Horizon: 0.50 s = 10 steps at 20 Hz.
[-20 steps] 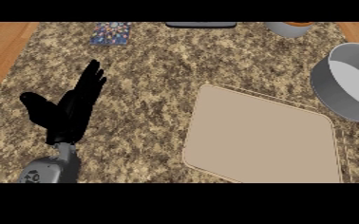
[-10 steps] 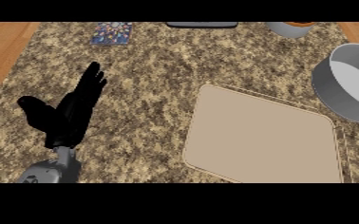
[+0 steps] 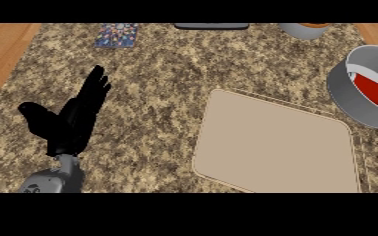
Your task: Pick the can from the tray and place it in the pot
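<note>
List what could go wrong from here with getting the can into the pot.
1. The pot sits cut off by the view's right edge; something red shows inside it, possibly the can, but that cannot be confirmed.
2. The tray shows no can on its visible surface, so a fresh reach there would likely find nothing.
3. Only the left hand shows, open and resting at the left; the right hand is out of view, so its state is unknown.
</note>
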Tool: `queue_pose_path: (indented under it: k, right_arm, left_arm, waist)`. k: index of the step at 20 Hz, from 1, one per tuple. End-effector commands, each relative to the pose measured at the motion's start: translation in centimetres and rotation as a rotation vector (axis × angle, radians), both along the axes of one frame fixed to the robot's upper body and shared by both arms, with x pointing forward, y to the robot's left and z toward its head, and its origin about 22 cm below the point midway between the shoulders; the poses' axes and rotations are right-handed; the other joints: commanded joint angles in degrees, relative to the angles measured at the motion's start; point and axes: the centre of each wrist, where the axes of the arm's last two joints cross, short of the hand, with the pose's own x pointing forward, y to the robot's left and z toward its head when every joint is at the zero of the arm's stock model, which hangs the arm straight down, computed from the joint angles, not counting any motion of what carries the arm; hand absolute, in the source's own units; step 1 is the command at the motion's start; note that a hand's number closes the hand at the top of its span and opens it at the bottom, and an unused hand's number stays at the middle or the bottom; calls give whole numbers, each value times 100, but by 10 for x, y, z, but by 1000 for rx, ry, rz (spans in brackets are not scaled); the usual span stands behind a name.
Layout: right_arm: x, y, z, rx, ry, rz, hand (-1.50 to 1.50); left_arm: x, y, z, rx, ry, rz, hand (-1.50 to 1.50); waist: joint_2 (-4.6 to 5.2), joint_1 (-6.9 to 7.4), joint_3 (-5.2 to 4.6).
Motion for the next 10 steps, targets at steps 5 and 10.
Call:
queue_pose_path:
  k: [5, 10]
  right_arm:
    - [-6, -17, 6, 156, -377, -138, -150]
    - [-29, -62, 17, 192, -476, -254, -150]
  left_arm:
    - [0, 9, 4, 9, 0, 1, 0]
    - [5, -2, 5, -13, 14, 2, 0]
  waist:
    - [-11, -35, 3]
    - [2, -40, 3]
